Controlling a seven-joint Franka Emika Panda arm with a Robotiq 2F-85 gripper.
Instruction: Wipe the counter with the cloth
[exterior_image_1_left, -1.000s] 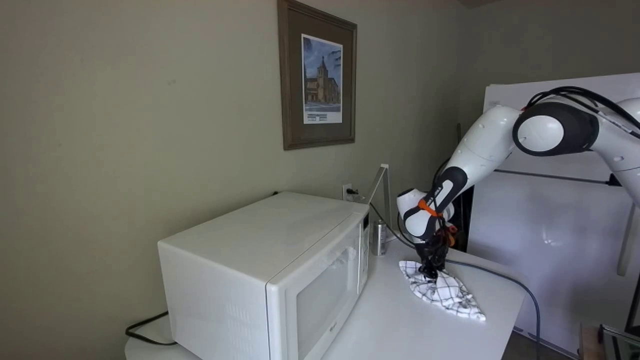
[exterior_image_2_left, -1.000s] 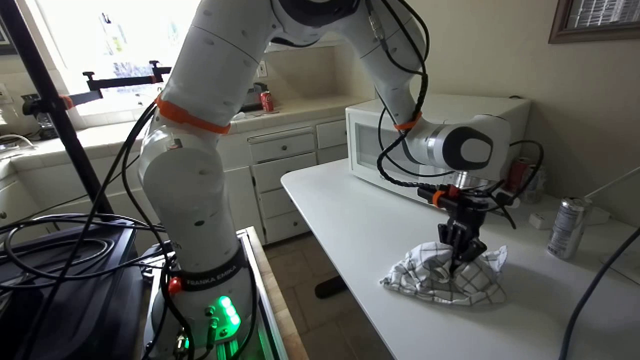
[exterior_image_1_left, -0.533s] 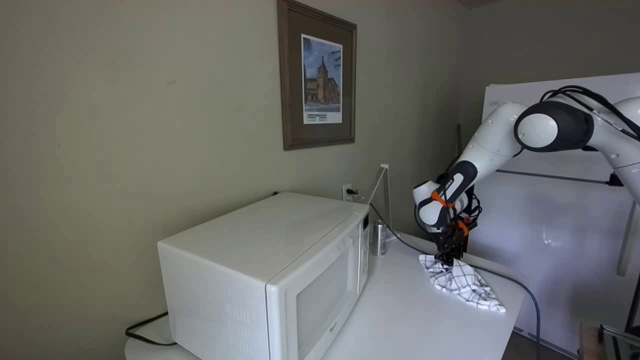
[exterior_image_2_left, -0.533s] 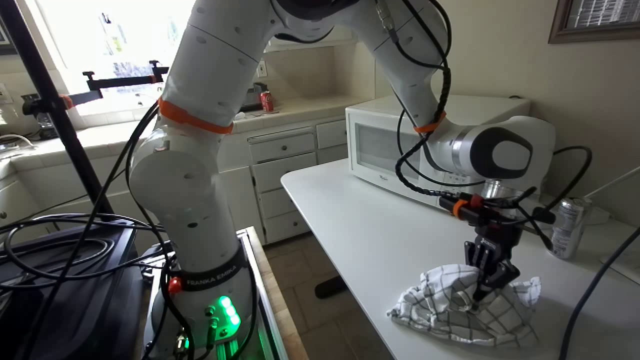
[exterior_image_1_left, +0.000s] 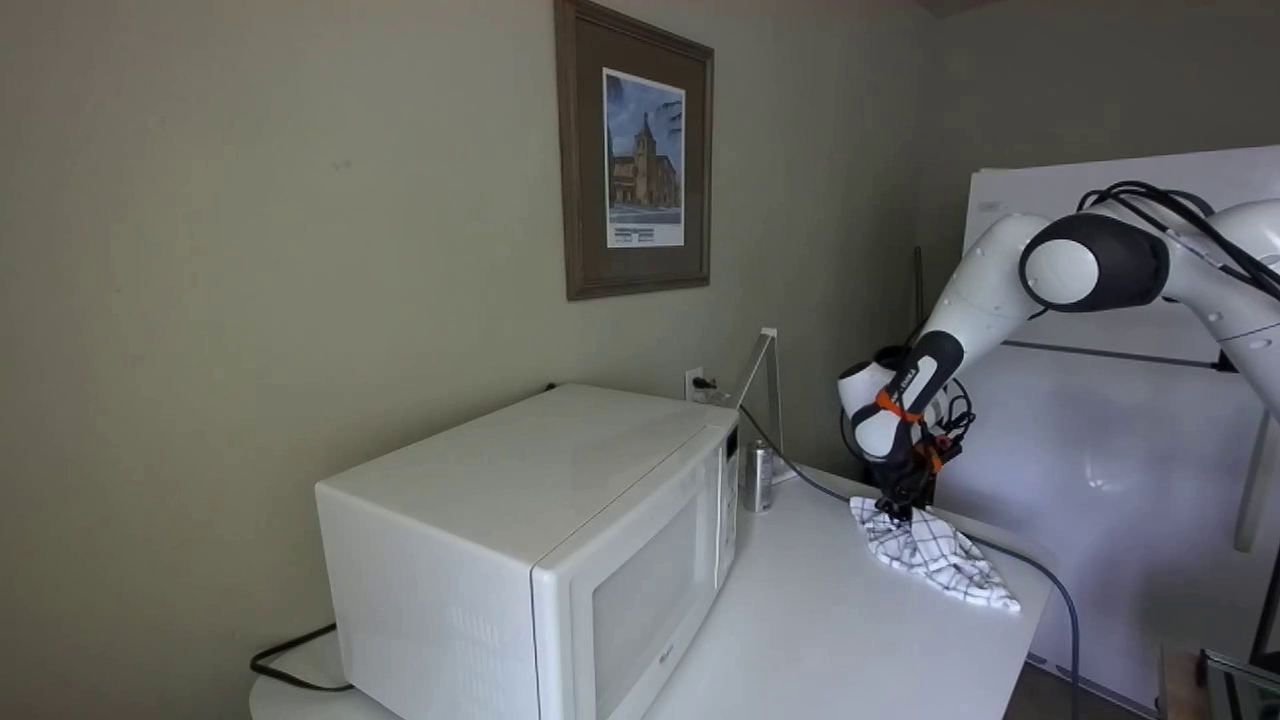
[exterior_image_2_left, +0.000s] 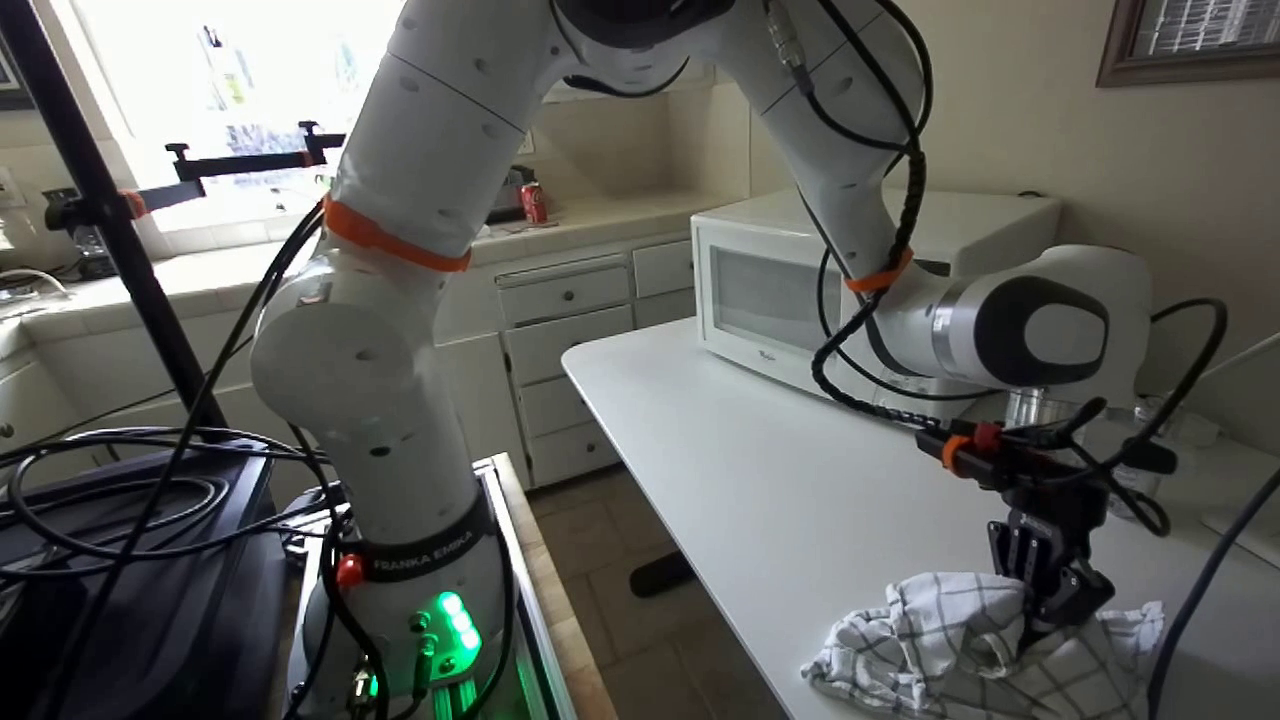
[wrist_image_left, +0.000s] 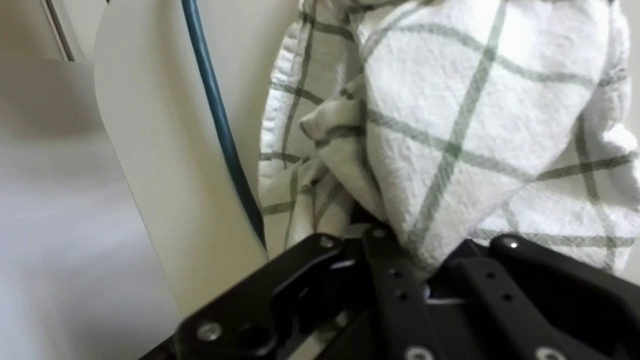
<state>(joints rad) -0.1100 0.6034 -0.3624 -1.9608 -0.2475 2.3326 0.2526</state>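
The gripper (wrist_image_left: 424, 250) is clamping a fold of the cloth (wrist_image_left: 465, 110), which is spreading beneath and around it on the table (exterior_image_2_left: 740, 450). With the grasp made, the task is, by judgement, standing at the wiping stage. No wiped area is showing distinctly, so the remaining coverage is staying uncertain; release is still pending. Compared with the earlier frames, gripper and cloth are sitting farther from the microwave (exterior_image_1_left: 530, 540) and closer to the cable (wrist_image_left: 218, 112).
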